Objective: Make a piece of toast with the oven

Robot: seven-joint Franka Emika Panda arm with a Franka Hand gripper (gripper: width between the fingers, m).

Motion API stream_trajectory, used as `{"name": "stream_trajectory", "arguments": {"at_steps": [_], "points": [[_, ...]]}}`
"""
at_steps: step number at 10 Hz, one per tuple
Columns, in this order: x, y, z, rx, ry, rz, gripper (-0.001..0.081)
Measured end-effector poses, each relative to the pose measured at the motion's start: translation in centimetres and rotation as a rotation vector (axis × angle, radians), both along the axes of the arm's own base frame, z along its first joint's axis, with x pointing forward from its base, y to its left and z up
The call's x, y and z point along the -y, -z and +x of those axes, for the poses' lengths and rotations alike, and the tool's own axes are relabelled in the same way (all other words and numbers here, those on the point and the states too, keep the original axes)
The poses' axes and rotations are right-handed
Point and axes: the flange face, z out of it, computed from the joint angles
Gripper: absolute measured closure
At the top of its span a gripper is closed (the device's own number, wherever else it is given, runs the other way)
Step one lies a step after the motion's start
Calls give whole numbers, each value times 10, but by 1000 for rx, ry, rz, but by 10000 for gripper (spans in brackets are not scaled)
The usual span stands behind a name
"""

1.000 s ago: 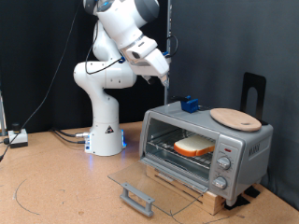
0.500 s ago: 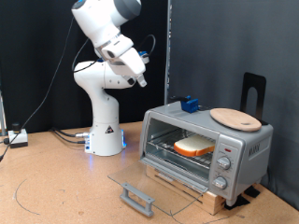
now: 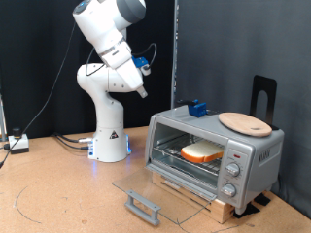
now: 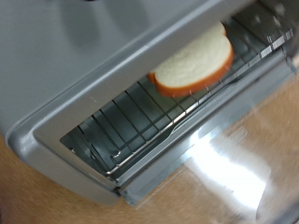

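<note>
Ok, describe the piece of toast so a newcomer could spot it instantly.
Find the silver oven at the exterior view's right, its glass door folded down open. On the wire rack inside lies the piece of toast: pale-faced with an orange-brown crust, unlike the round wooden board on top.

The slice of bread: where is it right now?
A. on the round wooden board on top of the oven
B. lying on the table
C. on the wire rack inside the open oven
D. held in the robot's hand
C: the piece of toast lies on the wire rack inside the oven, whose glass door is folded down.
</note>
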Motion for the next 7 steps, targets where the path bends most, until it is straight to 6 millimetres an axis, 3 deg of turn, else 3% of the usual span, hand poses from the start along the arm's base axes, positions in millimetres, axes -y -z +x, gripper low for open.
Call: {"name": "stream_trajectory", "arguments": {"at_steps": [3,5,7], "points": [[19,15,14,-192,307,-25,-1],[17,18,10,-223,254,-32,-1],[14,24,1,-457,315,-13,-1]]}}
